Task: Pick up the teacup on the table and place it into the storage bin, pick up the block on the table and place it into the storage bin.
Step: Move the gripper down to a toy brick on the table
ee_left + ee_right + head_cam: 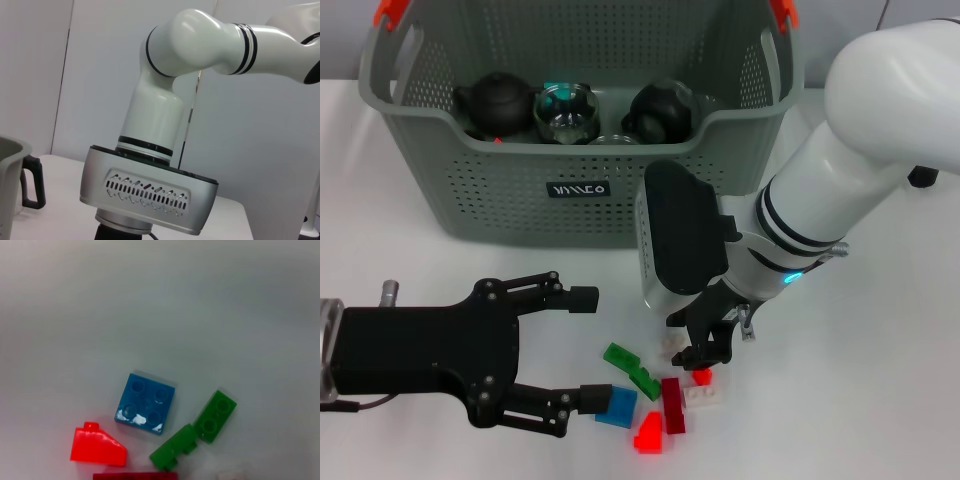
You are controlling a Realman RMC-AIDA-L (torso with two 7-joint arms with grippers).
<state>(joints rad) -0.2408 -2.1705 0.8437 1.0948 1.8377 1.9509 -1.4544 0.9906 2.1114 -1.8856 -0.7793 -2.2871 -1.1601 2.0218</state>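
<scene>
The grey-green storage bin (500, 200) stands at the back of the table. Several small blocks lie in front of it: blue (617, 405), two green (620, 355), dark red (673, 405), bright red (648, 435), white (705, 397). The right wrist view shows the blue (146, 403), green (215, 416) and bright red (96, 445) ones from close above. My right gripper (692, 340) is low over the blocks, at a pale block (670, 345). My left gripper (590, 347) is open and empty, just left of the blocks. No teacup shows on the table.
In the bin are a dark teapot (495, 105), a glass vessel (565, 110) and another dark round pot (660, 110). The left wrist view shows the right arm's silver wrist housing (147, 192) close by. The white table (880, 400) is bare to the right but for a black-handled vessel at the back.
</scene>
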